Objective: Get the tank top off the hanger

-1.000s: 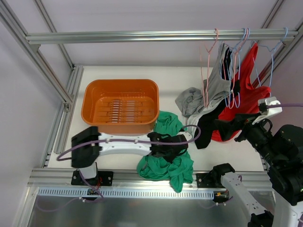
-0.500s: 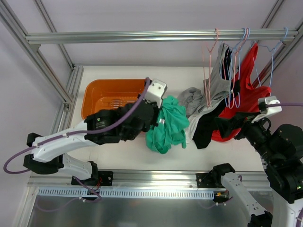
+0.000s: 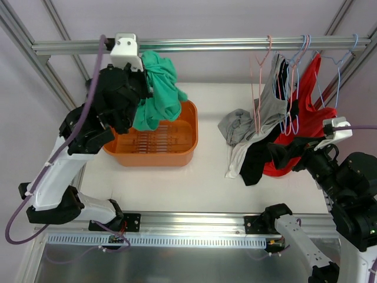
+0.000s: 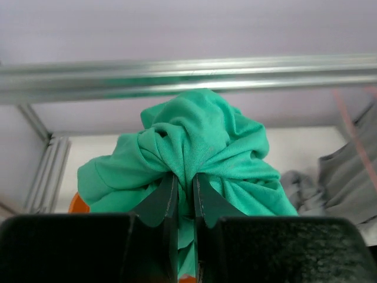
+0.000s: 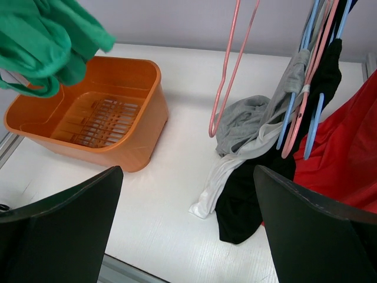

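My left gripper (image 3: 143, 79) is shut on a green tank top (image 3: 158, 97) and holds it high above the orange basket (image 3: 184, 150). In the left wrist view the green cloth (image 4: 203, 144) bunches round the closed fingers (image 4: 162, 197). It also shows in the right wrist view (image 5: 41, 41). A bare pink hanger (image 3: 255, 88) hangs from the rail (image 3: 206, 44). Blue hangers (image 3: 294, 88) carry grey (image 3: 265, 112), black (image 3: 256, 159) and red (image 3: 306, 124) garments. My right gripper (image 3: 288, 154) is open and empty, beside the black garment.
A white cloth (image 5: 221, 183) trails onto the table under the hung clothes. Metal frame posts (image 3: 65, 88) stand at the left, another post (image 3: 347, 65) at the right. The front rail (image 3: 177, 221) runs along the near edge.
My left arm has lifted the green tank top from the table front, up and to the left, over the orange basket. The right arm has barely moved.
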